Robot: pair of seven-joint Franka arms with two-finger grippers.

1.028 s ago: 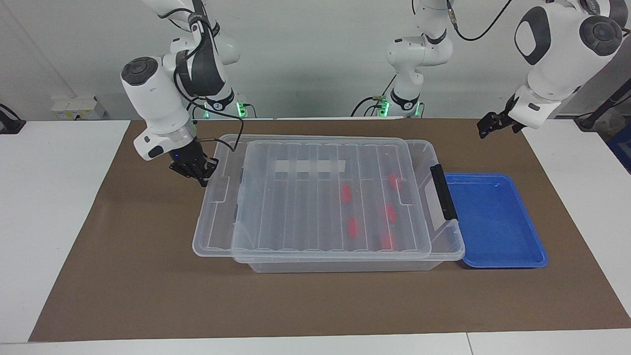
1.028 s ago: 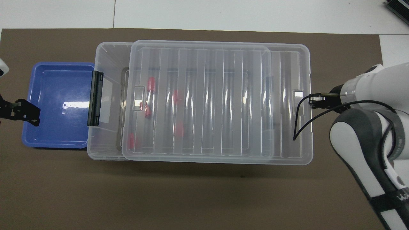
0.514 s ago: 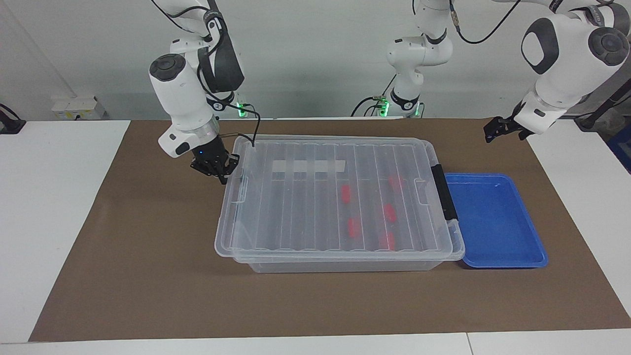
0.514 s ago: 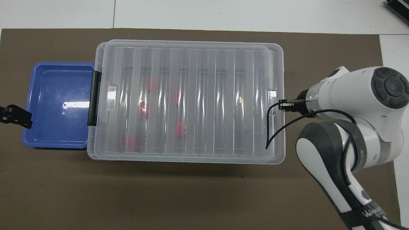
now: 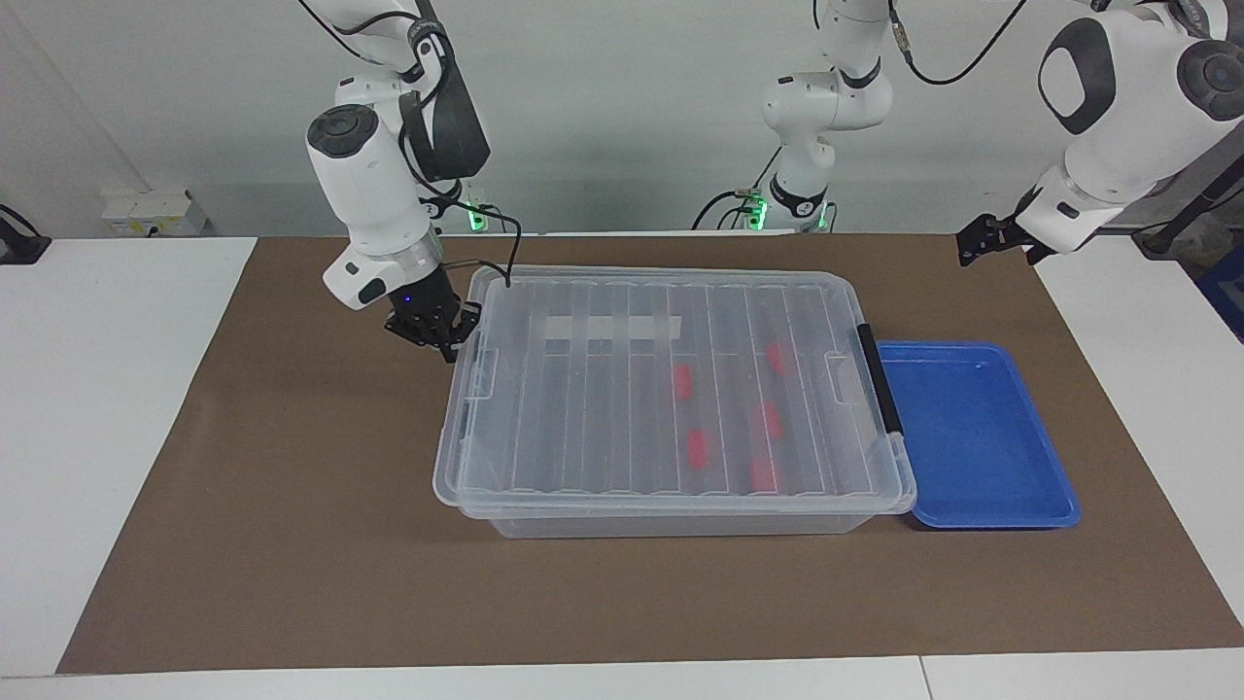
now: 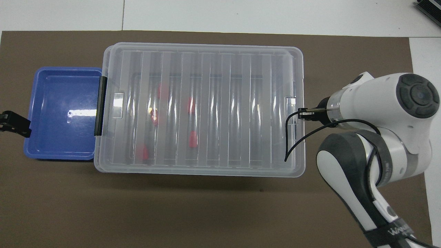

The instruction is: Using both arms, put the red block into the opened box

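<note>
While the lid [image 5: 671, 389] covers the box [image 5: 680, 520], I see the red blocks [image 5: 682, 382] inside toward the left arm's end; my right tool [image 5: 449, 342], clenched, touches the opposite lid end, and the left tool [image 5: 980, 241] hangs released near the tray [image 5: 1040, 506].

The box [image 5: 671, 520] is clear, see-through plastic, and its lid [image 5: 603, 428] is clear too, marked with parallel raised ribs that run as pale and darker stripes across it. A white strip [image 5: 607, 328] crosses several ribs. One end of the box carries a black bar [image 5: 880, 379]. Through the lid show bright red blocks [image 5: 682, 382], blurred pinkish by the plastic. The tray [image 5: 972, 437] is solid blue with a glossy white glare spot. The mat [image 5: 292, 544] is plain dull brown; the table [image 5: 97, 408] around it is white. The arms [image 5: 369, 199] are white with dark grey joint caps and black cables.
</note>
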